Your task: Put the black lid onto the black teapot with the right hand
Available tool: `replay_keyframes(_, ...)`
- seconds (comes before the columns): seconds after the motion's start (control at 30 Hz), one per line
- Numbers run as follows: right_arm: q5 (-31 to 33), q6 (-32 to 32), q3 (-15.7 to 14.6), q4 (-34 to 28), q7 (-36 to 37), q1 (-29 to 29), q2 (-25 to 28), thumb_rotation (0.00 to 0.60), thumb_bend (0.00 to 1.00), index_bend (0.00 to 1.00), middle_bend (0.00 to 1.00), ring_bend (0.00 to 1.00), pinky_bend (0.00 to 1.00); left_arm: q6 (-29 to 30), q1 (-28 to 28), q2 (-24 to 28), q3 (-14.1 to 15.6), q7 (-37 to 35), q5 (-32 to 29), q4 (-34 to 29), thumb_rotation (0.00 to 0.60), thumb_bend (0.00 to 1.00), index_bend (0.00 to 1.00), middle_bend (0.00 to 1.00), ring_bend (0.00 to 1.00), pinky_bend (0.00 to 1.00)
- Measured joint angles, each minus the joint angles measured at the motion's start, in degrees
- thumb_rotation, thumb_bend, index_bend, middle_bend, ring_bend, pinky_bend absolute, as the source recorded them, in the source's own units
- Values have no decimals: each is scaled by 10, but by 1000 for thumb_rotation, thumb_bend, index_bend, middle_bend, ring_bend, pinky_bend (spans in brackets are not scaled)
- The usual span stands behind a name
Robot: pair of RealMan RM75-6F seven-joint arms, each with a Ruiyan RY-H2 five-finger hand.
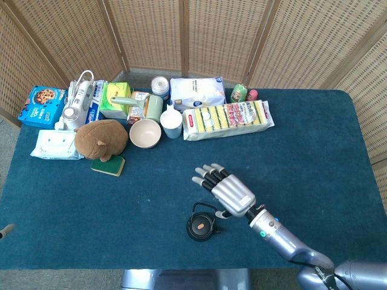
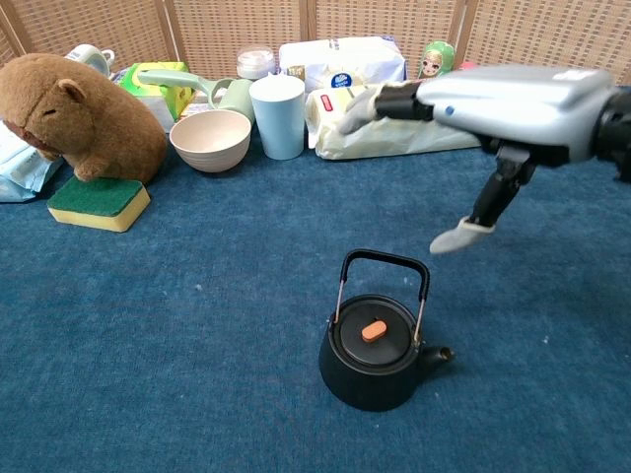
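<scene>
Lid [image 2: 374,333] seated on teapot [image 2: 376,367], handle upright. Right hand [image 2: 493,103] above and clear, fingers spread, holding nothing.

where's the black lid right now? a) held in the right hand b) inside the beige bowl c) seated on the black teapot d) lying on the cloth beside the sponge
c: the black lid with its orange knob sits on the black teapot, while the right hand hovers above, holding nothing.

Lid [image 2: 373,331] on teapot [image 2: 380,370], hand [image 2: 498,103] above
</scene>
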Motion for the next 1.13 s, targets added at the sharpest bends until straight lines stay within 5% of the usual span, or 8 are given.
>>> replay_keyframes(0.53, 30, 200, 23, 97, 34, -129, 32, 480, 0, 48, 0, 0, 0, 11, 5, 2, 4, -11, 14, 7, 600, 72, 0, 0, 0, 0)
replay_keyframes(1.13, 2, 289, -39, 109, 57, -260, 57, 517, 0, 108, 0, 0, 0, 15, 7, -2, 4, 2, 12, 5, 600, 72, 0, 0, 0, 0)
